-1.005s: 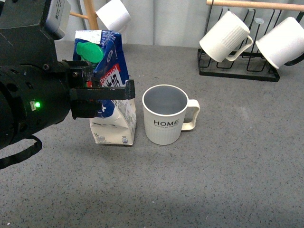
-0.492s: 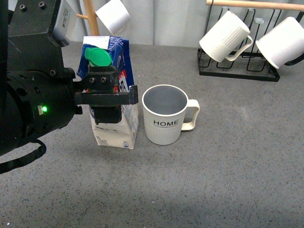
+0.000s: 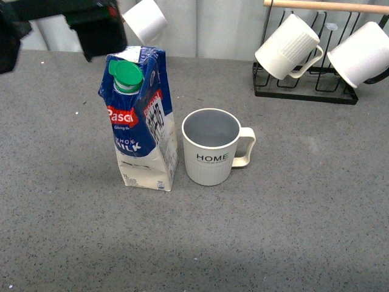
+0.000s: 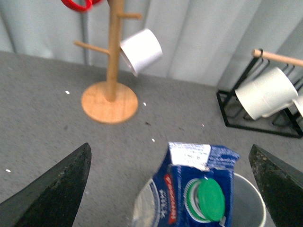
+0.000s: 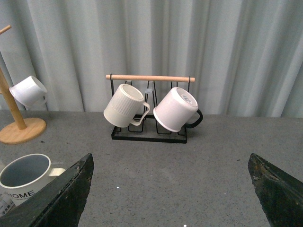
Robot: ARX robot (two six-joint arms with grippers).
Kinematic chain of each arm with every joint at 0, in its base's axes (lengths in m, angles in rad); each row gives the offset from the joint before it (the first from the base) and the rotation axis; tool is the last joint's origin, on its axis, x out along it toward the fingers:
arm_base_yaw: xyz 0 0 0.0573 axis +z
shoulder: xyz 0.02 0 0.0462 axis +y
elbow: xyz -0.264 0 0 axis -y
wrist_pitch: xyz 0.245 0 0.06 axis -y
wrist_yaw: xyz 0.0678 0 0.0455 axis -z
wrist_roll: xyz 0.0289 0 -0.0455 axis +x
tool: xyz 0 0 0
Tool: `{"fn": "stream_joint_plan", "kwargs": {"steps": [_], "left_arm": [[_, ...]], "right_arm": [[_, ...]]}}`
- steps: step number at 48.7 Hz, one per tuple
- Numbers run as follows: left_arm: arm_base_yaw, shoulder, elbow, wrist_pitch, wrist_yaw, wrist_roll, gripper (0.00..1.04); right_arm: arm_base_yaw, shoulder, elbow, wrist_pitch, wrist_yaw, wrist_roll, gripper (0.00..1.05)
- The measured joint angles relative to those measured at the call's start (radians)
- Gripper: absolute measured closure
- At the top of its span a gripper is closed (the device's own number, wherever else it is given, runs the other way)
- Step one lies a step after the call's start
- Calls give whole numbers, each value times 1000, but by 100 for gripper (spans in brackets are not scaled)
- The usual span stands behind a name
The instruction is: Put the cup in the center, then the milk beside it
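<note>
The cup (image 3: 211, 146), cream-white and smooth with "HOME" in black, stands upright in the middle of the grey table, handle to the right. The milk (image 3: 141, 121), a blue and white carton with a green cap, stands upright just left of it, almost touching. My left gripper (image 3: 97, 27) is open and empty, high above and to the left of the carton. In the left wrist view the left gripper (image 4: 170, 179) has its fingers wide apart over the milk (image 4: 194, 194) and the cup's rim (image 4: 250, 198). My right gripper (image 5: 171, 189) is open and empty, to the right of the cup (image 5: 23, 177).
A black wire rack (image 3: 304, 92) at the back right holds two white mugs (image 3: 289, 47). A wooden mug tree (image 4: 110, 94) with a white cup (image 4: 141, 51) stands at the back left. A grey curtain closes the back.
My left gripper let go of the milk and rose up and back to the left. The carton now stands free beside the cup. The cup has not moved.
</note>
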Motion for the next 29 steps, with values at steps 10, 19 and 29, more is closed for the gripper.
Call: {"fn": "stream_joint_plan", "kwargs": {"steps": [10,19,29], "left_arm": [[55,-31,-115,256,-24,150,26],[143,-181,-255,285,52,222,61],[223,-335,-365,235,129,233,101]], "right_arm": [[0,0,0,0,0,0,9],[0,0,0,0,0,0,9],[0,0,0,0,0,0,9]]}}
